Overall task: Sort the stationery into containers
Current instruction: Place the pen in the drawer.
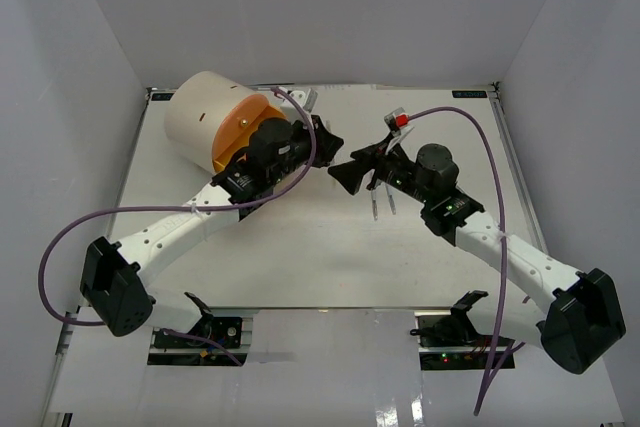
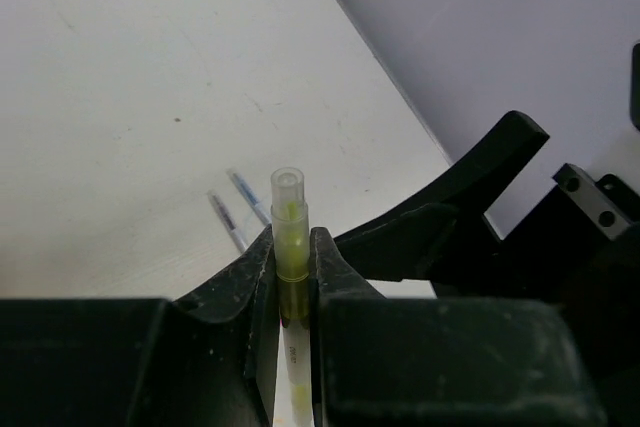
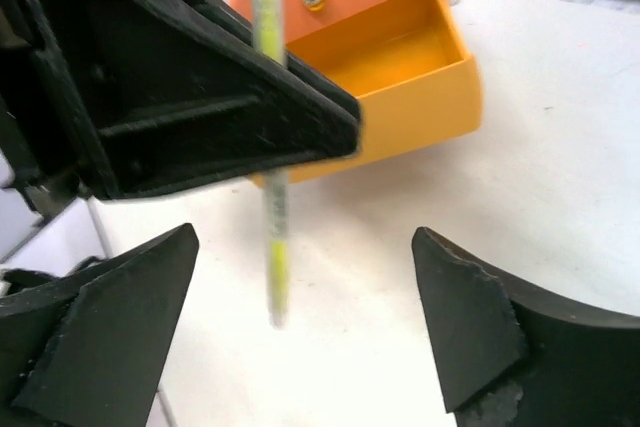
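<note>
Left hand (image 2: 290, 252) pinching yellow pen (image 2: 288, 197) aloft, beside open orange drawer (image 3: 400, 57). Right hand (image 3: 310, 277) spread, holding nothing. Two pens (image 2: 238, 209) on table (image 2: 120, 97), not yet sorted.

Overhead camera looks down on the organizer (image 1: 195, 112) from high behind; right wrist view faces it closely; left wrist view points away; both wrist views share the yellow pen (image 2: 291, 237).
</note>
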